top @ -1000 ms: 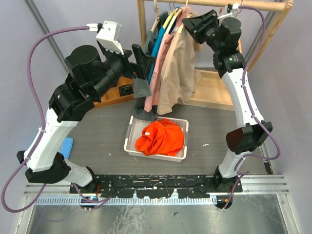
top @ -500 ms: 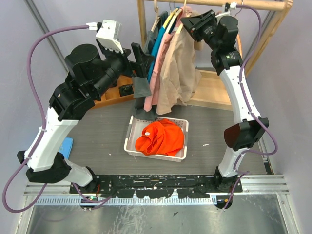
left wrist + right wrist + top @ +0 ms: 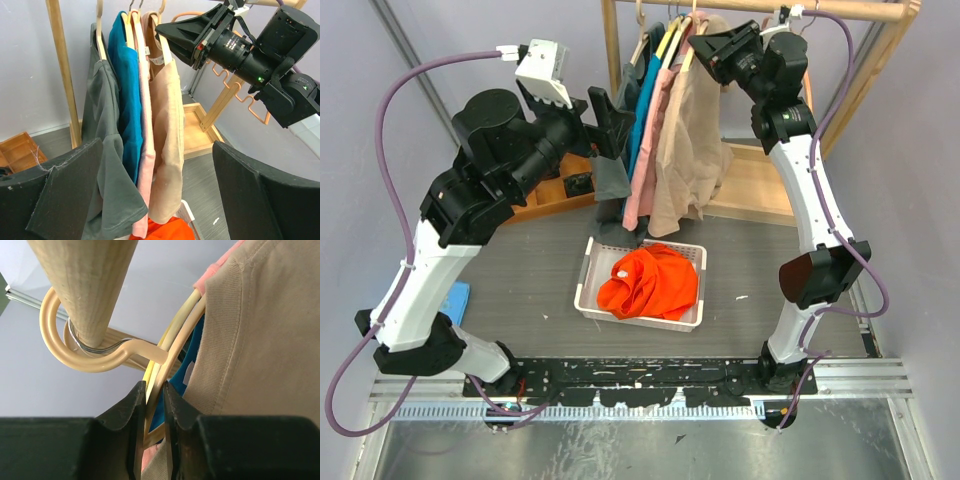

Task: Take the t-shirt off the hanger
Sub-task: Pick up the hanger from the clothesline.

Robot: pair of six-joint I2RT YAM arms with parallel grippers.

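Note:
A beige t-shirt (image 3: 685,150) hangs on a cream hanger (image 3: 172,365) hooked over the wooden rail (image 3: 85,280), the rightmost of several garments. My right gripper (image 3: 154,387) is shut on that hanger's arm just below the hook, high at the rail in the top view (image 3: 705,42). My left gripper (image 3: 160,200) is wide open and empty, facing the clothes from the left (image 3: 610,118). The beige t-shirt (image 3: 167,125) hangs between its fingers in depth, apart from them. A grey shirt (image 3: 102,130) hangs beside the left finger (image 3: 50,200).
Teal (image 3: 127,95) and pink (image 3: 145,125) shirts hang between the grey and beige ones. A white basket (image 3: 588,270) holding an orange garment (image 3: 650,280) sits below the rack. The rack's wooden base (image 3: 760,185) and post (image 3: 62,65) stand behind. Spare orange hangers (image 3: 235,85) hang further right.
My right gripper has closed further on the hanger, and the beige t-shirt still hangs on it. My left gripper has stayed still.

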